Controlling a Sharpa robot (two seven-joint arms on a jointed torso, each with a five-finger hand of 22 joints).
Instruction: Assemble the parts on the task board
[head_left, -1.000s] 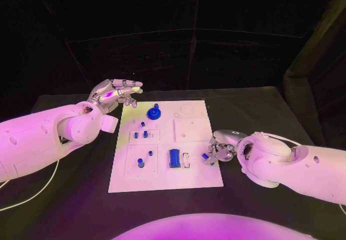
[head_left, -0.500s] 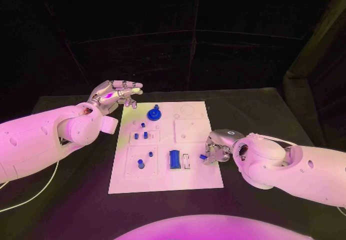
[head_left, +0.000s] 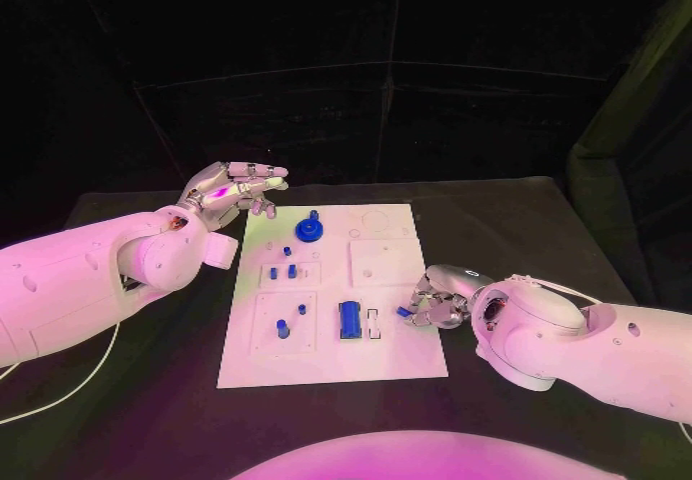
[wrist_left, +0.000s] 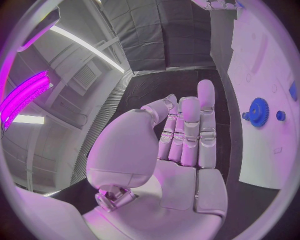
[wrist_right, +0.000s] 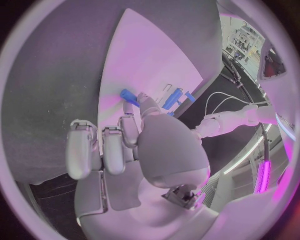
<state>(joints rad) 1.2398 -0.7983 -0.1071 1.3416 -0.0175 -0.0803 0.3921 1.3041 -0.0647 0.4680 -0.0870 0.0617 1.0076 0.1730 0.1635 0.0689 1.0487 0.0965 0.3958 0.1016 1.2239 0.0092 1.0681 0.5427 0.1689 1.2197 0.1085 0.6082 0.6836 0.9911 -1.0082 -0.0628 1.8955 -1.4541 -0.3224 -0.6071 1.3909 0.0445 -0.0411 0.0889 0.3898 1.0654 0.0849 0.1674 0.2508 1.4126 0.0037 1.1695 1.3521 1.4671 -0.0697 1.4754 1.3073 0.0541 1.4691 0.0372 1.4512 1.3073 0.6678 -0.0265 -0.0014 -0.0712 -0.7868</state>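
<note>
- Right hand (head_left: 437, 303) pinches a small blue peg (wrist_right: 128, 94) above the task board (head_left: 389, 355), its long axis slanting toward the board.
- Left hand (head_left: 231, 187) hovers, fingers apart, holding nothing.

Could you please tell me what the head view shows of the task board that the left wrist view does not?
Head view alone: the right hand at the task board's right edge pinching a small blue part, plus the blue cylinder and small blue pegs nearer the robot. Left wrist view alone: the left hand's palm side, its fingers straight and close together, holding nothing. Both: the blue gear at the board's far end, and the left hand beside the board, off its edge.
</note>
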